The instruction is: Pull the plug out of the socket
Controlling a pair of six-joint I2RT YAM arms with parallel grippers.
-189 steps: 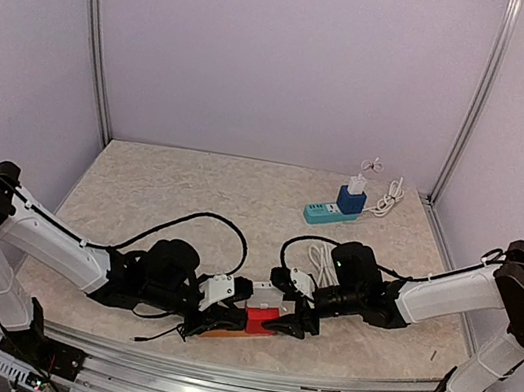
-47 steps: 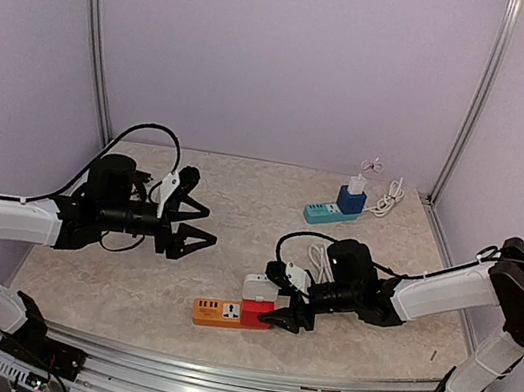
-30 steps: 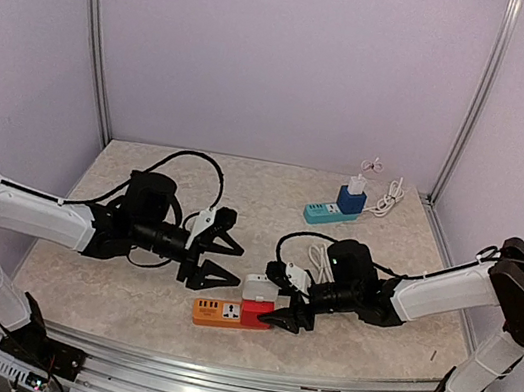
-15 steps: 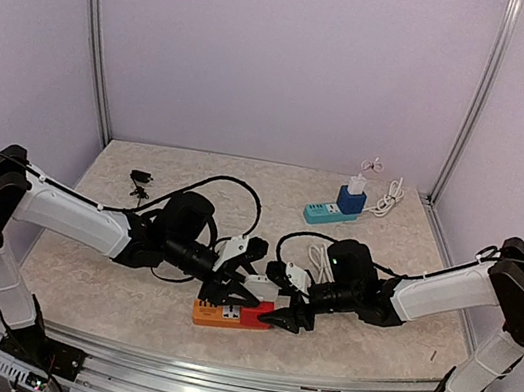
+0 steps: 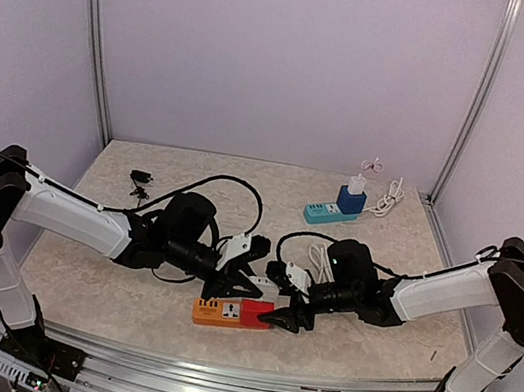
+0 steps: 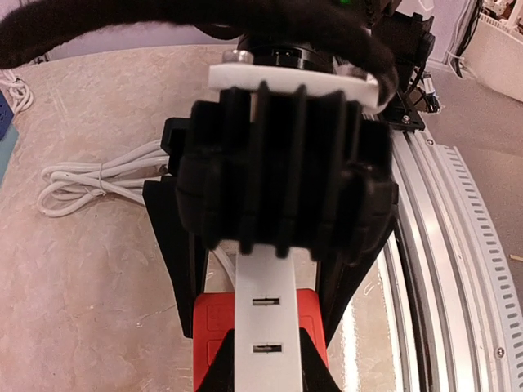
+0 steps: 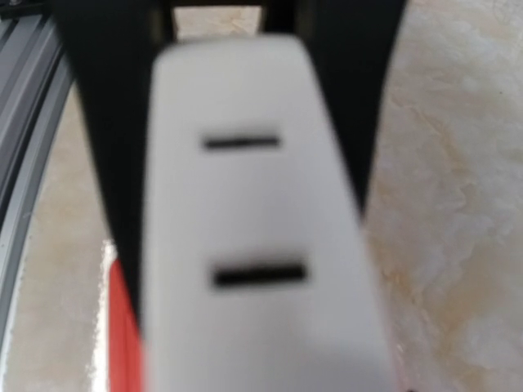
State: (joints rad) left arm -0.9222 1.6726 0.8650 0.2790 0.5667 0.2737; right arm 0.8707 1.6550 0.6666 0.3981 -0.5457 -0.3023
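An orange power strip [image 5: 217, 313] with a red socket end [image 5: 259, 314] lies near the table's front edge. A white plug [image 5: 265, 286] with two slots in its top stands in the red socket. My left gripper [image 5: 259, 269] comes in from the left, its jaws closed against the plug's sides; in the left wrist view the plug [image 6: 266, 327] sits between my fingers over the red socket [image 6: 214, 331]. My right gripper [image 5: 281, 311] is shut on the red end from the right. The right wrist view is filled by the blurred plug [image 7: 253, 245].
A teal power strip [image 5: 330, 213] with a blue and white charger [image 5: 351, 198] sits at the back right. A coiled white cable [image 5: 317, 257] lies behind my right gripper. A small black item [image 5: 140, 178] lies at the back left. A metal rail [image 5: 211, 370] runs along the front.
My left arm has swung in from the left to the plug, and its jaws now sit around it. My right arm and the strip have stayed put.
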